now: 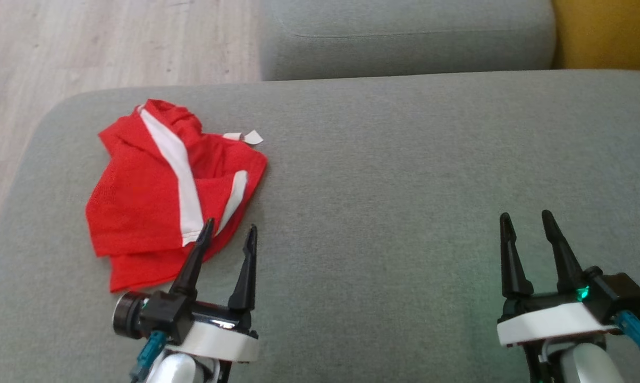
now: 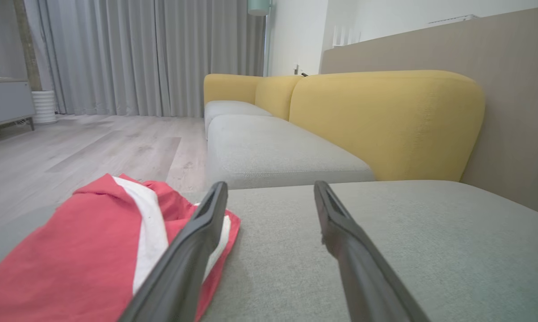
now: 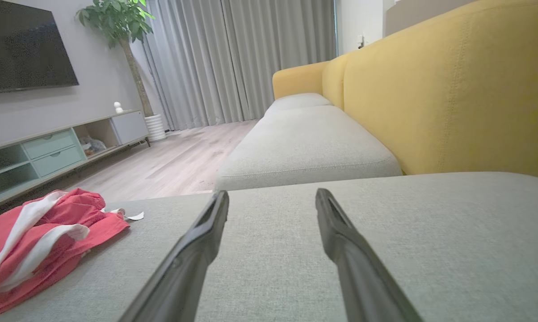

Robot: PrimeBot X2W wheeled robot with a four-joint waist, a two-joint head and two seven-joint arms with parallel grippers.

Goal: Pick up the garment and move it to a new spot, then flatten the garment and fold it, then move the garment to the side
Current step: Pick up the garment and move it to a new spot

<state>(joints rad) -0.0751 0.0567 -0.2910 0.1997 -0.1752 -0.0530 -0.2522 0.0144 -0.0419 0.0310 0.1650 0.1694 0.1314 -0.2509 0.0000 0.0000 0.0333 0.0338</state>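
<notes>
The soft red fabric garment (image 1: 166,191) with broad white stripes lies crumpled on the left part of the large grey woven-fabric sofa cushion (image 1: 405,186), close to the cushion's rounded left edge. It is judged to be light, limp and thin, and is expected to drape and unfold when lifted. Several layers overlap, so a single pinch may take more than one. A hold is best taken at an exposed corner, for example the one nearest the cushion's middle, where the cloth lies flat. A small white tag (image 1: 253,137) projects from the garment's far side. The heap is somewhat longer from the cushion's near side toward its far side, and the long white stripe (image 1: 174,159) follows that line, slightly slanted. Which end is the waist cannot be told.

The left gripper (image 1: 231,224) is held over the cushion at the garment's near corner, jaws spread wide with nothing between them. One finger overlaps the red cloth in the head view, and contact cannot be confirmed. The right gripper (image 1: 526,214) is held over the cushion's right part, well apart from the garment, jaws likewise spread and empty.
</notes>
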